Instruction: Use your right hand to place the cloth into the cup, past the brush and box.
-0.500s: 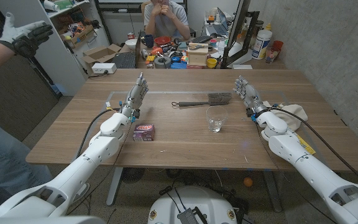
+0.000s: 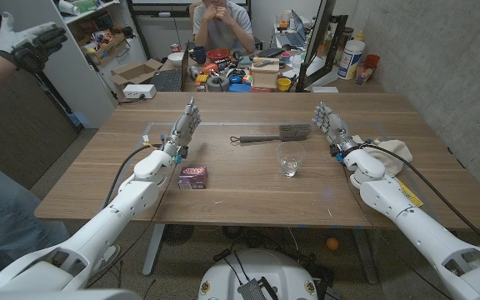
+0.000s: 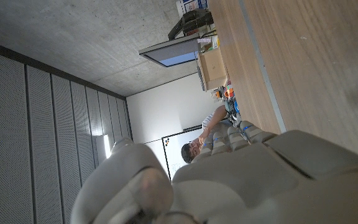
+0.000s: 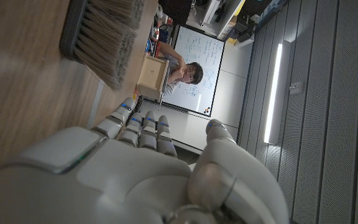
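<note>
Both arms reach in over the wooden worktop [image 2: 248, 196]. Left robot hand [image 2: 185, 127] is raised, fingers up and a bit apart, nothing in it. Right robot hand [image 2: 331, 123] is much the same: fingers up, spread, holding nothing.

The cloth [image 2: 387, 155], white-ish, lies on the worktop's right side, just behind the right wrist and partly hidden by the arm; a black cable runs across it. The cup [image 2: 290, 159], clear glass, stands upright near the middle, well apart from the cloth and to the left of the right robot hand. The brush [image 2: 277, 134] lies flat just beyond the cup, bristle head toward the right robot hand, thin handle pointing to the left robot hand. In the right wrist view the brush's bristles [image 4: 110, 40] show close up, ahead of that hand's fingers [image 4: 143, 129].

The box [image 2: 192, 177], small & purple, sits just beside the left forearm, nearer the front edge, apart from cup and brush.

Behind the worktop a person [image 2: 223, 25] sits at a cluttered desk. At far left another person's gloved hand [image 2: 30, 43] is held up.
</note>
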